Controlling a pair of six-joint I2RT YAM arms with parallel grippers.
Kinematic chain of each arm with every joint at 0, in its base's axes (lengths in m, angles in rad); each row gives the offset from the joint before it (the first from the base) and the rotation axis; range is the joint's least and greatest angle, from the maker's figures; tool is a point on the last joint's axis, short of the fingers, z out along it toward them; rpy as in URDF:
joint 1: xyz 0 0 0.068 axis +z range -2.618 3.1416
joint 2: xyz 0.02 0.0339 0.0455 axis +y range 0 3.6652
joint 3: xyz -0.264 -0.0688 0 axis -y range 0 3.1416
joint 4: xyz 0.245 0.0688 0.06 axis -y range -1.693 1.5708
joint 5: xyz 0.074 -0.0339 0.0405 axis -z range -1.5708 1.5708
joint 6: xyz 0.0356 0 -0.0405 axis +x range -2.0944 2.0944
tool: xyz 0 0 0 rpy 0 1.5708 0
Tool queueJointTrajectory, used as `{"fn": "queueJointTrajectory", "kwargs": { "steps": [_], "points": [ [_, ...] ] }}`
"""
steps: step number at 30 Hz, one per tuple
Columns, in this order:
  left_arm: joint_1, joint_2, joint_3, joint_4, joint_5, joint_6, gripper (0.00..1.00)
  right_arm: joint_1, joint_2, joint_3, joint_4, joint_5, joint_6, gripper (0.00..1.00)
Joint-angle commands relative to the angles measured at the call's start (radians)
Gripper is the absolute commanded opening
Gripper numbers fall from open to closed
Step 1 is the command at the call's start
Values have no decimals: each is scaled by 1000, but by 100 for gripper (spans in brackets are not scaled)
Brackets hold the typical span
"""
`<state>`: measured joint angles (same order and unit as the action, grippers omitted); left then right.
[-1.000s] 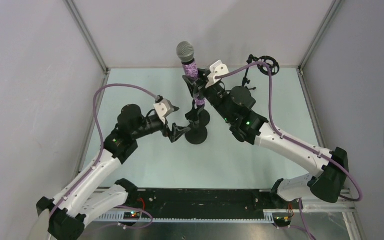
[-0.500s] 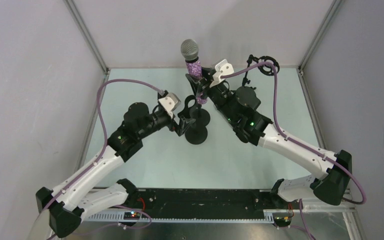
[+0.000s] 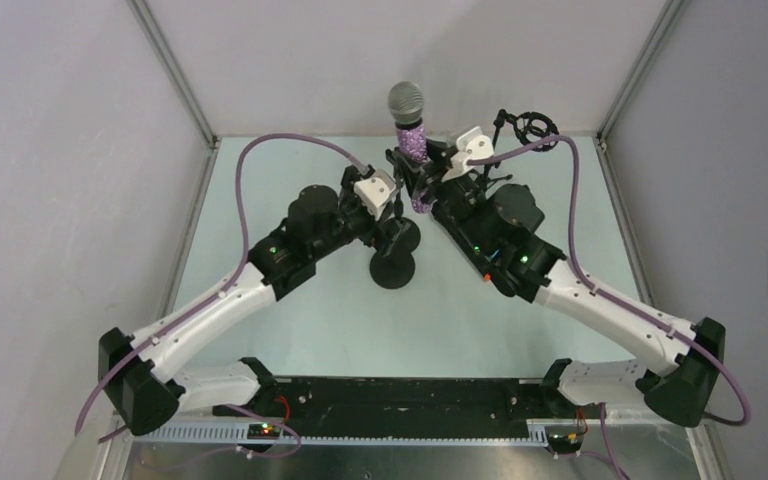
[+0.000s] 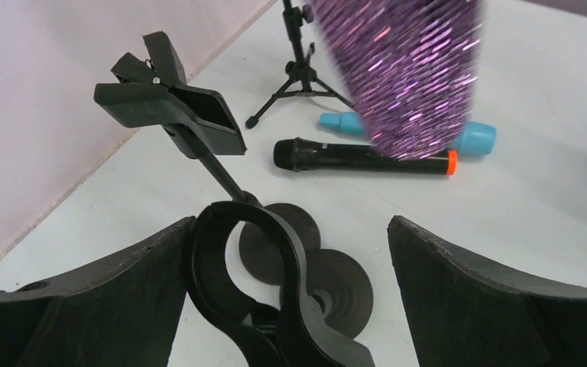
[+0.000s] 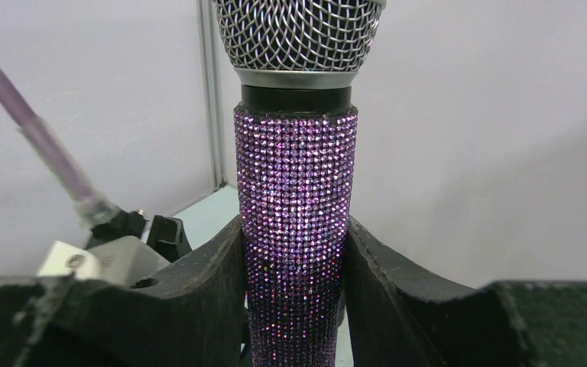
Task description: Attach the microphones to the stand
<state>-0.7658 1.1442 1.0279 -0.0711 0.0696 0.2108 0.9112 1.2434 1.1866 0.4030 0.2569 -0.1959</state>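
The right gripper (image 5: 296, 260) pinches the purple glittery microphone with a silver mesh head (image 5: 296, 199) around its sparkling barrel, one black finger pressed to each side. The microphone stands nearly upright, head uppermost, in the air just beyond the black desk stand with a round weighted base (image 3: 394, 268), its lower end clear of the pale table (image 3: 290, 320).

The left gripper (image 4: 290, 252) is spread wide and holds nothing. It sits up by the top of the stand, on its left side. From the left wrist, the stand's ring-shaped clip (image 4: 252, 260) lies between the fingers, close to the left one; I cannot tell whether they touch. A second stand's spring clamp (image 4: 172, 107) juts up on a thin rod behind that clip.

Farther past the stand, a black microphone with an orange end (image 4: 363, 157) lies flat on the table. A plain teal microphone (image 4: 474, 138) lies just behind it, roughly parallel. A small black tripod (image 4: 299, 69) stands beyond both.
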Motion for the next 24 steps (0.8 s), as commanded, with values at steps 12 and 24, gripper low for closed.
{"fn": "queueJointTrajectory", "kwargs": {
  "steps": [12, 24],
  "points": [
    [-5, 108, 231, -224, -155, 14, 23, -60, -166, -62, 59, 16, 23, 0],
    [-53, 57, 379, -463, -202, 41, 0, -62, -172, -65, 59, 9, 53, 0]
  ]
}}
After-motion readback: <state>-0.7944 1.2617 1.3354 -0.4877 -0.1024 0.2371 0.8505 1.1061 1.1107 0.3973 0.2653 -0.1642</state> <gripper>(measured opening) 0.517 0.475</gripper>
